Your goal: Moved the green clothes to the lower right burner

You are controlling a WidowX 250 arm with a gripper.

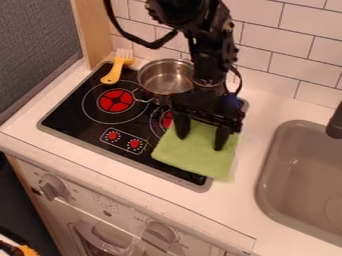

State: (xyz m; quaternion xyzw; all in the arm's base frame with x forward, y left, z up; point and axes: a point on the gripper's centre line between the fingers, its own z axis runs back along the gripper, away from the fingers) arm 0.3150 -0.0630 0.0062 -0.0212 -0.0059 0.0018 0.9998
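Evidently, the green square cloth (200, 156) overhangs the flat black cooktop (67, 112) at four o'clock, and the black two-finger gripper (200, 142), spread wide with seemingly nothing pinched, could snag a fold on lifting and pull the cloth off the red-centred burner (167, 120)

Soft, even light on the counter (237, 202); lower left dim.

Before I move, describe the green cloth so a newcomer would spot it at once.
Left of the sink is a black stovetop. Near its lower right corner, beneath the gripper, the cloth lies partly over the counter. It is flat and light green, unlike the shiny metal pot and yellow-handled utensil.
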